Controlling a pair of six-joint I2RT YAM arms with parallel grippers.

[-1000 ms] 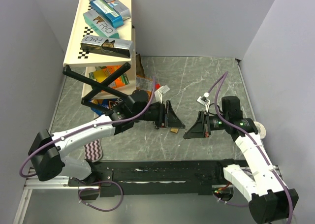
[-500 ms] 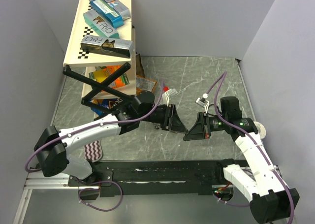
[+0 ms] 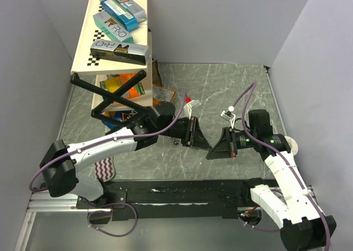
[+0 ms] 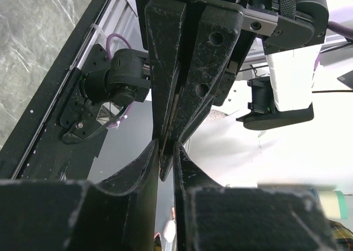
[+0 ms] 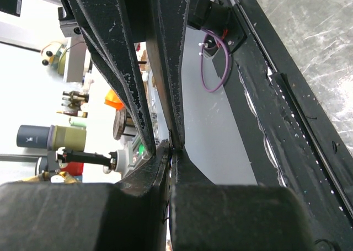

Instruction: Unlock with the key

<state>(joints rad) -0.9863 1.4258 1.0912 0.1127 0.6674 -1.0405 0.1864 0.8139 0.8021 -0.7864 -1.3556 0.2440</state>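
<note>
Top external view shows you both arms meeting tip to tip above the grey table (image 3: 231, 85). Your left gripper (image 3: 206, 145) points right, your right gripper (image 3: 209, 153) points left, and their tips touch.

In the right wrist view, the right fingers (image 5: 220, 218) are pressed flat together with no gap. In the left wrist view, the left fingers (image 4: 132, 185) are almost together (only a thin slit between them). The right tips poke into that slit. A thin dark sliver (image 4: 164, 172) sits right between the left fingertips. You cannot tell if it is the key, or if the left fingers pinch it.
</note>
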